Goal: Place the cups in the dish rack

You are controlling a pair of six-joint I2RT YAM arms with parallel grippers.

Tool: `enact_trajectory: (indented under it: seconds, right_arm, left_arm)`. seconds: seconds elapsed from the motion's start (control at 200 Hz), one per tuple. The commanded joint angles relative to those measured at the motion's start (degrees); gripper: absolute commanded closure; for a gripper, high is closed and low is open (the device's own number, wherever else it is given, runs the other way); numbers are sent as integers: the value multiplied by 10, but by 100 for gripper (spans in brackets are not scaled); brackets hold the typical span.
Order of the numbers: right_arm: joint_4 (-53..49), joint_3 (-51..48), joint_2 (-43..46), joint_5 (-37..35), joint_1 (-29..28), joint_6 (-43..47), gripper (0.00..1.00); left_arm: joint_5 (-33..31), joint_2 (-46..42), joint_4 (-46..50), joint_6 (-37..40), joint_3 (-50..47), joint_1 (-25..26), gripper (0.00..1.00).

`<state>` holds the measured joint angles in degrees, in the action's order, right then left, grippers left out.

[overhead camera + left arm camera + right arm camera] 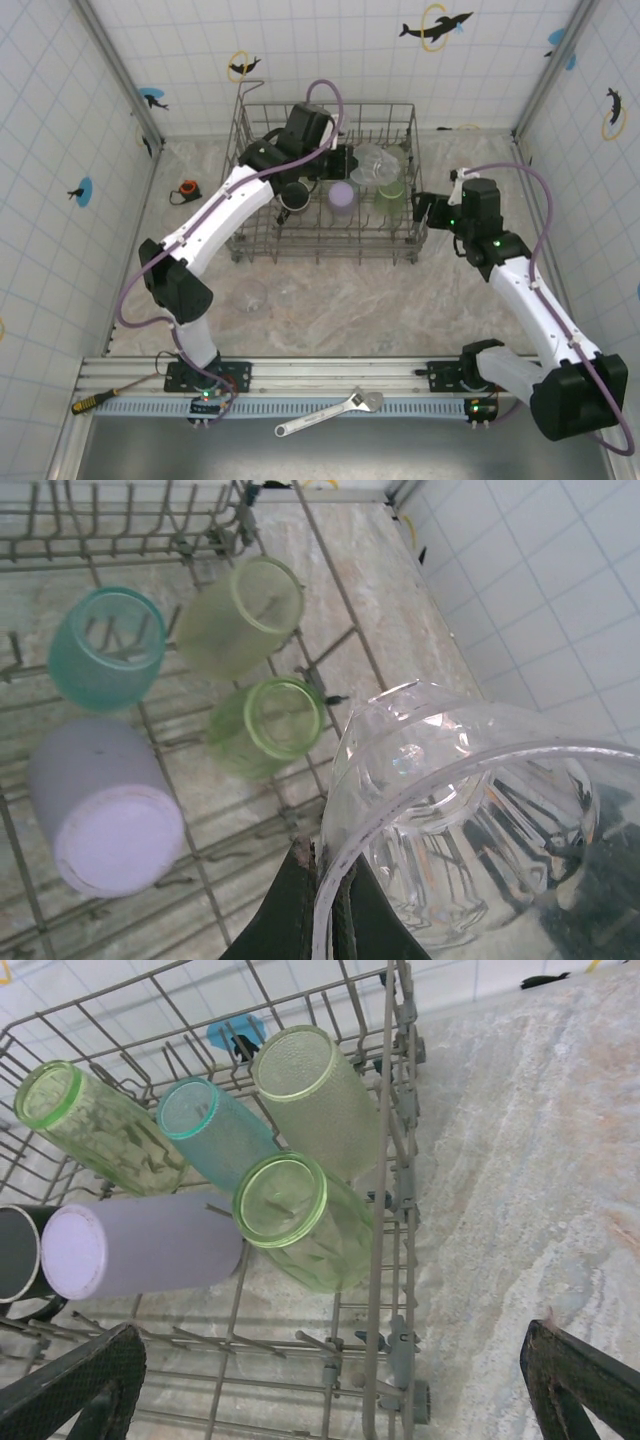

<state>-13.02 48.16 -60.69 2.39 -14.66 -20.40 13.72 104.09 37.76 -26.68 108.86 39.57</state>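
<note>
Cups [342, 195] cluster in the right half of the dish rack [380, 106] in the top view. The left gripper [350, 160] is inside it at a clear cup [375, 160], and the right gripper [425, 210] hangs just outside the right wall.

In the left wrist view, fingers [290, 920] pinch the clear cup's rim, its mouth towards the camera.

In the right wrist view, the jaws are spread wide. A lavender cup [140, 1245] lies lengthwise left to right, base leftward, and a green cup [300, 1222] leans with its base up.

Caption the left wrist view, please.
Left gripper pinches a clear cup by the rim over the dish rack holding teal, lavender and green cups.
</note>
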Motion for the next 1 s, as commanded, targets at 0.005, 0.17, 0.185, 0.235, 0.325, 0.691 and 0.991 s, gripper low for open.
enact_trajectory:
  seconds: [0.005, 0.17, 0.185, 0.235, 0.325, 0.691, 0.991]
  right_arm:
    - [44, 17, -16, 45, 9, -25, 0]
    - [88, 5, -28, 78, 16, -56, 0]
    - [92, 3, -28, 80, 17, -59, 0]
    - [110, -3, -30, 89, 18, -69, 0]
    - [145, -15, -32, 114, 22, -83, 0]
    - [277, -9, -89, 271, 39, -166, 0]
    - [458, -31, -137, 373, 39, -297, 0]
  left_arm:
    - [56, -5, -81, 15, -48, -25, 100]
    - [135, -43, -200, -23, -166, -70, 100]
    - [139, -47, -211, -26, -177, -73, 100]
    - [147, -66, -247, -34, -218, -83, 100]
    - [174, -93, -306, -54, -280, -102, 100]
    - [274, -129, -435, -111, -363, -141, 100]
    - [314, -138, -487, -138, -394, -147, 100]
